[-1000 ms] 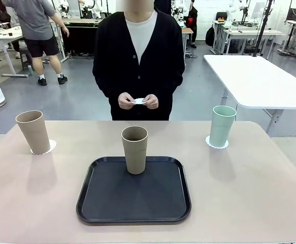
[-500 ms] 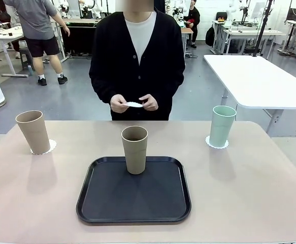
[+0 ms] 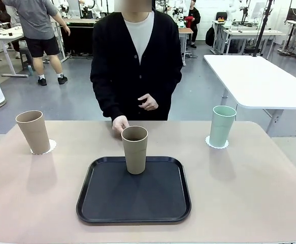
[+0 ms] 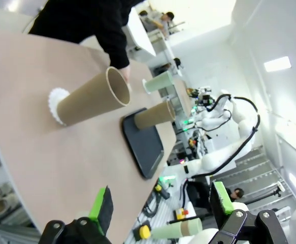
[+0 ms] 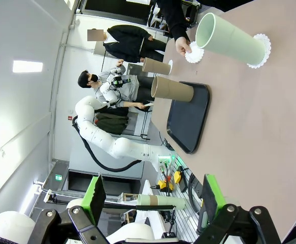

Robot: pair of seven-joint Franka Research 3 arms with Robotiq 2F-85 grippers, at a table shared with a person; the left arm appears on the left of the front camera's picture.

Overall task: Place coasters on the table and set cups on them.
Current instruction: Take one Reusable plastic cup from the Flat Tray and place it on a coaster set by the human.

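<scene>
Left gripper: my left gripper [image 4: 162, 203] is released, jaws spread wide, nothing between the green pads. It hangs well back from all three cups.
Right gripper: my right gripper [image 5: 152, 199] is released too, jaws wide with nothing between them, and it is also well apart from the cups.
Side cup: the brown side cup [image 4: 92, 104] is the nearest thing ahead of the left gripper. It stands upright on the table [image 4: 36, 152].
Side coaster: the side coaster [image 4: 56, 101] lies under that cup's base, its scalloped rim showing around it.
Middle cup: the brown middle cup [image 4: 155, 114] stands beyond the side cup as seen from the left gripper. It is upright on the black tray [image 3: 102, 203], in the part nearest the person.
Mint cup: the mint cup [image 5: 231, 39] is the nearest thing ahead of the right gripper and the farthest cup from the left gripper. It stands upright on the table.
Mint coaster: the mint coaster [image 5: 262, 51] sits under the mint cup, its edge peeking out.
Loose coaster: the loose coaster [image 5: 194, 53] is beyond the mint cup from the right gripper, held low at the table in the person's hand [image 5: 181, 46], just behind the middle cup. It does not lie flat on the table.
Other hand: the person's other hand [image 3: 149, 102] is held at the waist, well above the table.
</scene>
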